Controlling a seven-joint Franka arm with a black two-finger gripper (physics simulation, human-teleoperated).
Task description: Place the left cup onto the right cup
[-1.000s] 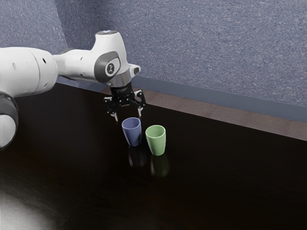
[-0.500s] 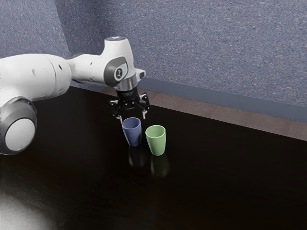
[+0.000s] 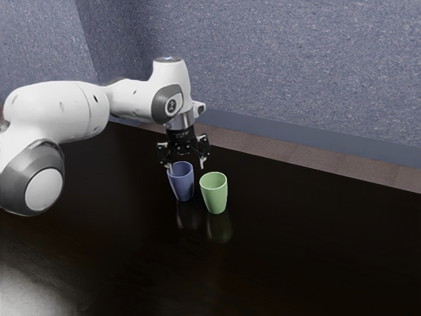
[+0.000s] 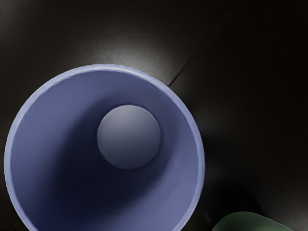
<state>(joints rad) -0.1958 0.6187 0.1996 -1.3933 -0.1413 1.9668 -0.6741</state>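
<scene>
A blue cup (image 3: 181,181) stands upright on the dark table, just to the exterior view's left of a green cup (image 3: 214,191). My gripper (image 3: 183,162) hangs open right over the blue cup's rim, one finger on each side, not gripping. From the wrist view I look straight down into the blue cup (image 4: 103,154), whose round bottom shows. The green cup's rim (image 4: 250,222) peeks in at the corner beside it.
The dark glossy table (image 3: 296,250) stretches wide toward the exterior view's right and front. A brown strip and a blue-grey wall (image 3: 296,59) run behind the cups.
My hand has moved toward the exterior view's right and come down, from behind and above the blue cup to right over its rim. Both cups stand where they were.
</scene>
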